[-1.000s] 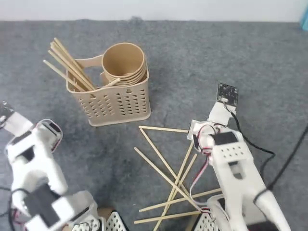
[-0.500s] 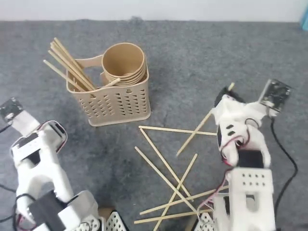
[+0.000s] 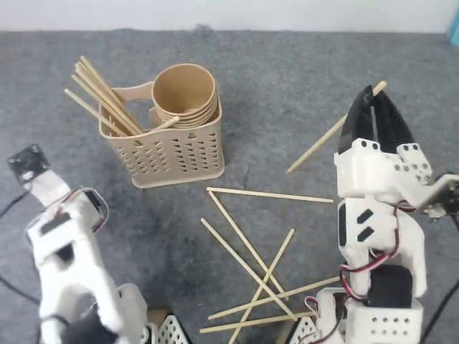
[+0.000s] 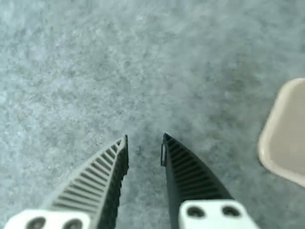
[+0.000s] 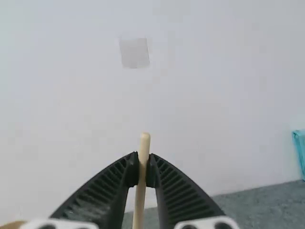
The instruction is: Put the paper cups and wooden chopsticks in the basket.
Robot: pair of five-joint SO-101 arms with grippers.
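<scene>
A beige slotted basket (image 3: 172,147) stands at the back left and holds stacked paper cups (image 3: 185,93) and several wooden chopsticks (image 3: 100,97). My right gripper (image 3: 374,100) is raised at the right, shut on one chopstick (image 3: 330,136) that slants down to the left in the air. In the right wrist view the gripper (image 5: 142,164) pinches this chopstick (image 5: 144,140) near its tip, against a white wall. Several loose chopsticks (image 3: 251,254) lie crossed on the grey carpet. My left gripper (image 4: 145,140) hovers nearly shut over bare carpet, with the basket's corner (image 4: 286,138) to one side.
The left arm (image 3: 64,240) sits at the front left, apart from the basket. Grey carpet (image 3: 301,79) covers the table, with open room behind and right of the basket. The chopstick pile lies between the two arm bases.
The right arm has lifted one chopstick off the pile and swung up and to the right with it. The left arm shifted slightly.
</scene>
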